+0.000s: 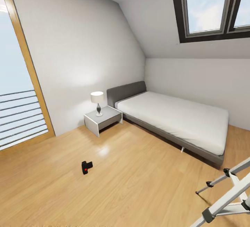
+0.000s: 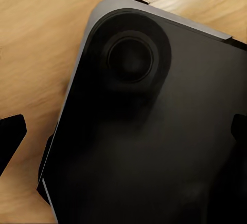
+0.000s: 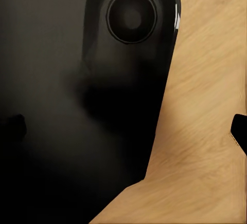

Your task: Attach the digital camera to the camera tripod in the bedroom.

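The digital camera (image 1: 86, 167), a small black box with a red dot, lies on the light wood floor of the bedroom, left of centre in the head view. Silver legs of the camera tripod (image 1: 225, 194) with black joints reach in at the lower right corner; its head is out of view. My left gripper (image 2: 125, 131) hangs open over my own dark base (image 2: 154, 131), its black fingertips (image 2: 11, 131) at the frame's edges with nothing between them. My right gripper (image 3: 126, 129) is open too, above the base (image 3: 77, 106) and the floor.
A grey-framed white bed (image 1: 173, 116) stands against the far wall under a skylight (image 1: 211, 6). Beside it is a grey nightstand (image 1: 103, 119) with a lamp (image 1: 97, 102). A wood-framed glazed opening (image 1: 17, 98) with rails is at the left. Open floor lies between me and the camera.
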Motion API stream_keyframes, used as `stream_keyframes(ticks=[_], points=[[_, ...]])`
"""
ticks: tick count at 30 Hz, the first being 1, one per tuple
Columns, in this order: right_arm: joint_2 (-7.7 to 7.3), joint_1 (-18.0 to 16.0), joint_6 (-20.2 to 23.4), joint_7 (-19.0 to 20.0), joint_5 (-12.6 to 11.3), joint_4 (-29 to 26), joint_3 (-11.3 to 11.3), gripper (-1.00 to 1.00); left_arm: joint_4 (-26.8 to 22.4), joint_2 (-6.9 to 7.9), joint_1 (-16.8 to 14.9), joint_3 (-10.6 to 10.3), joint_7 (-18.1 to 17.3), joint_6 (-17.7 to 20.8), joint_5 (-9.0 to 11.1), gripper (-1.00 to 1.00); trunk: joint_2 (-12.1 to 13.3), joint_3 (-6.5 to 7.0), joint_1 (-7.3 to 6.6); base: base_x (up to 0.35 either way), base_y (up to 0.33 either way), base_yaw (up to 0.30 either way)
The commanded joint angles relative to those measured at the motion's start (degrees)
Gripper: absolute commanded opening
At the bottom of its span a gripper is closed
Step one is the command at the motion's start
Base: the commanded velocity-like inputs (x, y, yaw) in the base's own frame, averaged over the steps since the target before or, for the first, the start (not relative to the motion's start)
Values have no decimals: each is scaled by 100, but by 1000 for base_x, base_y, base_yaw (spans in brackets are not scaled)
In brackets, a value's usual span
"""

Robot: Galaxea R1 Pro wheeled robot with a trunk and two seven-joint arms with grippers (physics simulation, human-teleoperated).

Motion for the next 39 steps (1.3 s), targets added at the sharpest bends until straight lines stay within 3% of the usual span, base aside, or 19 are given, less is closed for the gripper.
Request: stream_keyframes(ticks=[1, 39], points=[[-1, 0, -3, -6, 50, 1, 0, 100, -5, -1, 1, 7, 2, -8, 18, 100, -2, -3, 0, 0, 0, 286], [-2, 0, -3, -6, 50, 1, 1, 100, -5, -1, 1, 7, 11, -8, 26, 100, -2, -3, 0, 0, 0, 286]])
